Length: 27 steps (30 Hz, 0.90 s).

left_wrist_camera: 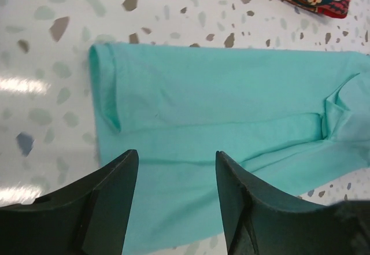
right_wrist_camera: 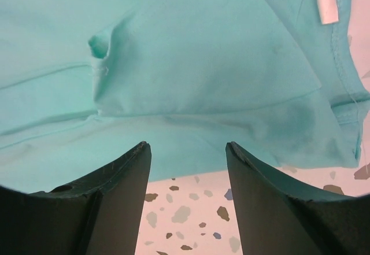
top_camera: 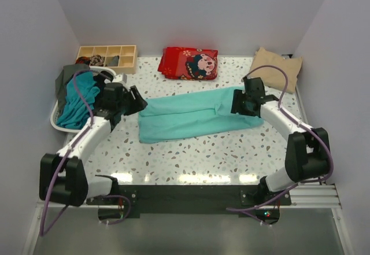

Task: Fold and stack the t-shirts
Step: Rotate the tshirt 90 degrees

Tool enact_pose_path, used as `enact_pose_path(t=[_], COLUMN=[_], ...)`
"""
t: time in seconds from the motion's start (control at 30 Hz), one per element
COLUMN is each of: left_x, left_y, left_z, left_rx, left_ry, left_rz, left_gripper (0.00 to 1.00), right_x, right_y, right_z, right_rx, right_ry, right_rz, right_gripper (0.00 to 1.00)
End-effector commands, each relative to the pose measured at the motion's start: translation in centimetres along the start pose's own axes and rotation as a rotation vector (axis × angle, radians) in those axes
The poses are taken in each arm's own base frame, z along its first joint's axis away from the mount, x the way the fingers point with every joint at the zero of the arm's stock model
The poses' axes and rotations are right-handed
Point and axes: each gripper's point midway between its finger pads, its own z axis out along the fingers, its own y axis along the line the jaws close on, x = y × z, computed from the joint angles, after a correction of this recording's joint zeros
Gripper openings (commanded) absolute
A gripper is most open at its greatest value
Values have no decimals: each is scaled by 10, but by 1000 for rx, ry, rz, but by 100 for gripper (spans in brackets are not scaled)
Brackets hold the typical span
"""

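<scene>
- The mint t-shirt [top_camera: 196, 116] lies in the middle of the desk [top_camera: 191, 156] as a long band running from 9 o'clock to 3 o'clock; its sides look already turned in lengthwise.
- The left end effector [top_camera: 137, 102] hovers at the band's 9 o'clock end, fingers spread and empty; the right end effector [top_camera: 237, 103] sits over the 3 o'clock end near the neck label [right_wrist_camera: 328, 3], also spread, gripping nothing.
- The crosswise folds are, by my reading, not yet done.
- A beige t-shirt [top_camera: 277, 67] at 1 o'clock looks folded; a heap of t-shirts [top_camera: 75, 99] in the basket [top_camera: 56, 119] at 9 o'clock lies unfolded; most of the task is left.
</scene>
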Motion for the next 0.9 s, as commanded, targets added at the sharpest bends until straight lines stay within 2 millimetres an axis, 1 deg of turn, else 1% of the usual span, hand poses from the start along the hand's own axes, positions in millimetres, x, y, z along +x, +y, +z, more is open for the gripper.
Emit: enact_pose_path(t=[0.0,0.03,0.07,0.1,0.13,0.17,0.2,0.23,0.27,0.3,0.33,0.37,0.4,0.43,0.47,0.5,0.53,0.57,0.6,0.63,0.67,0.7,0.73,0.77,0.8,0.83,0.87], left_x=[-31,-18,-25,-22,-11,-14,-12,-2,-3,1,7,19,26,41,53,63,82,97,107,124,137,143,161,172,180,192,202], left_y=[-59,-58,-66,-66,-62,-63,-62,-56,-55,-51,-47,-37,-32,-26,-18,-14,-9,-6,-4,-4,-1,-1,1,2,1,-3,-4], left_z=[43,62,69,77,92,98,101,105,106,108,109,110,110,107,104,101,94,88,83,74,67,63,51,43,37,27,20], left_rx=[261,255,280,280,267,272,268,255,251,244,232,187,163,140,111,91,75,63,53,53,32,29,17,9,9,22,18], left_ry=[-55,-15,-42,-38,-9,-21,-16,0,-18,-10,4,44,66,100,134,159,201,245,270,309,345,356,406,439,459,483,511], left_rz=[59,62,84,93,98,101,94,91,91,89,89,75,68,61,47,39,34,21,14,20,10,9,16,3,3,21,15], left_gripper=[58,56,56,56,55,54,54,54,54,54,54,54,54,53,53,53,52,50,50,49,49,48,48,48,48,48,48], right_x=[-29,-28,-31,-37,-40,-41,-47,-50,-45,-52,-51,-48,-43,-41,-31,-28,-23,-18,-18,-12,-10,-12,-11,-10,-17,-20,-16], right_y=[11,12,15,19,23,24,26,24,21,23,23,20,20,19,15,13,10,10,10,8,9,10,11,11,15,14,13], right_z=[3,10,14,16,19,27,28,32,40,42,46,48,56,60,64,72,76,79,81,87,88,90,92,93,93,94,97], right_rx=[-22,-26,-39,-51,-67,-67,-67,-54,-39,-37,-32,-18,-9,-2,17,34,45,50,50,57,54,53,49,48,39,45,47], right_ry=[-61,-52,-56,-67,-69,-64,-75,-82,-55,-59,-48,-29,-6,10,55,75,94,111,118,140,148,148,158,165,157,159,184], right_rz=[37,40,42,42,54,55,52,53,50,47,47,45,46,48,46,47,46,44,44,44,44,47,46,43,39,30,24], right_gripper=[59,59,59,59,59,59,59,59,59,59,59,59,59,59,59,59,59,59,59,59,59,59,59,60,60,60,60])
